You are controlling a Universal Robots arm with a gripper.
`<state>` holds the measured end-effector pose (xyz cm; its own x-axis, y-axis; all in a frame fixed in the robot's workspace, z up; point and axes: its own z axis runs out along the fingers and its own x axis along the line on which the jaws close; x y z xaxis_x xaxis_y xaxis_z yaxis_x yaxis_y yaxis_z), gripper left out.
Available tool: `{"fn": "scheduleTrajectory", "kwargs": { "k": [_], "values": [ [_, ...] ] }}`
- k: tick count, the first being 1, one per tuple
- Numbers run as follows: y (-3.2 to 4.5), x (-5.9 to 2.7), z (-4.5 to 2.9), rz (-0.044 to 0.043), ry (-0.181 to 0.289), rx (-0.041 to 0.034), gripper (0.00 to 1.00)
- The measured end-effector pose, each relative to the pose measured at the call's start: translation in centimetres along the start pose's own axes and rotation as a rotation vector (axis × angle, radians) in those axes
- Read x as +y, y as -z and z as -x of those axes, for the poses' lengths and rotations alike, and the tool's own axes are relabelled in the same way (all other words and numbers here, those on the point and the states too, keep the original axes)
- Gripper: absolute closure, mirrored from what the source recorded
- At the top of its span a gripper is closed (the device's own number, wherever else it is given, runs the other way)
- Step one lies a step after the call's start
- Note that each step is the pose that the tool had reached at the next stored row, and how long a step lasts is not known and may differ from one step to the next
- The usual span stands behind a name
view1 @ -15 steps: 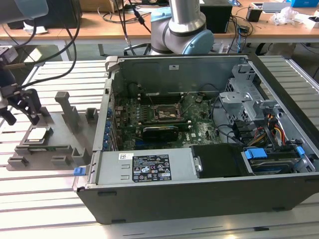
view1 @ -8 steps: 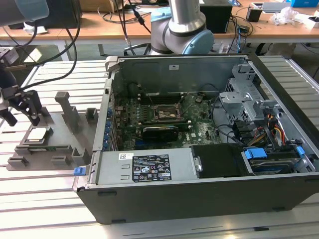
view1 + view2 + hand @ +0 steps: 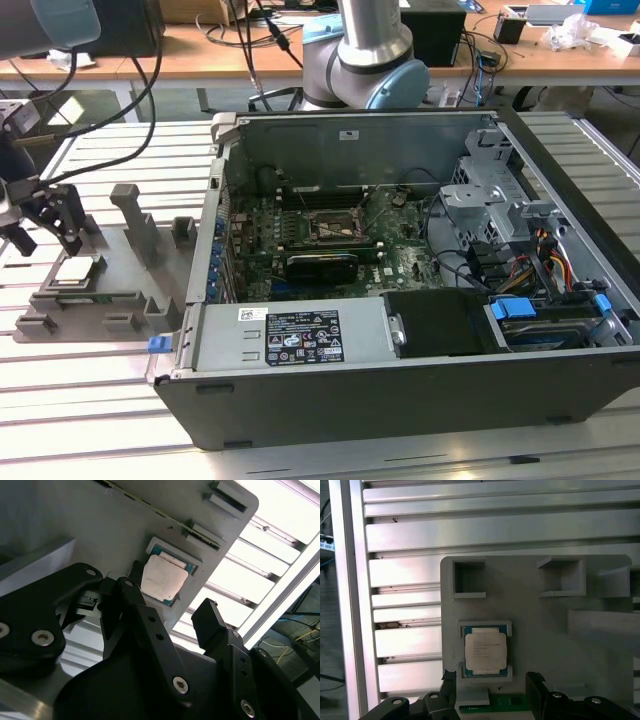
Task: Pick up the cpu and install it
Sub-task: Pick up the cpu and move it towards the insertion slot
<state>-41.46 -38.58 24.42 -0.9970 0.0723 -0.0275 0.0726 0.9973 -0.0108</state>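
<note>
Hovering over the grey holder tray, my gripper has its jaws apart and holds nothing. The cpu lies flat in its square recess on that tray, just ahead of the fingertips in both wrist views, and is not touched. I judge the chip to be light, stiff and thin, with a smooth metal top that gives little friction and an underside that is probably delicate. The sound hold is across two opposite thin edges, squarely and with mild force. The socket sits well apart from it, inside the open computer case.
</note>
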Motion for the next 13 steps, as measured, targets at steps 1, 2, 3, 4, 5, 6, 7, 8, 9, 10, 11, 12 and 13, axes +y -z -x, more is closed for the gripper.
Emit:
{"fn": "scheduleTrajectory", "kwargs": {
  "k": [1,2,3,4,5,6,7,8,9,10,11,12,13],
  "values": [
    [-0.12,0.0,0.0,0.0,0.0,0.0001,0.34],
    [-0.18,0.0,-0.01,0.0,0.0,0.0001,0.34],
    [-0.24,0.0,-0.01,0.0,0.0,0.0001,0.34],
    [-0.36,0.0,-0.01,0.0,0.0,0.0001,0.34],
    [-0.42,0.0,-0.01,0.0,0.0,0.0001,0.34],
    [-0.5,0.0,-0.01,0.0,0.0,0.0,0.34],
    [-0.59,0.0,-0.02,0.0,0.0,0.0001,0.34],
    [-0.65,0.0,-0.02,0.0,0.0,0.0,0.34],
    [-0.75,0.01,-0.02,0.0,0.0,0.0001,0.34],
    [-0.85,0.01,-0.02,0.0,0.0,0.0,0.34],
    [-0.93,0.01,-0.03,0.0,0.0,0.0,0.34],
    [-0.99,0.01,-0.03,0.0,0.0,0.0,0.34],
    [-1.06,0.01,-0.03,0.0001,0.0,0.0,0.34]
  ]
}}
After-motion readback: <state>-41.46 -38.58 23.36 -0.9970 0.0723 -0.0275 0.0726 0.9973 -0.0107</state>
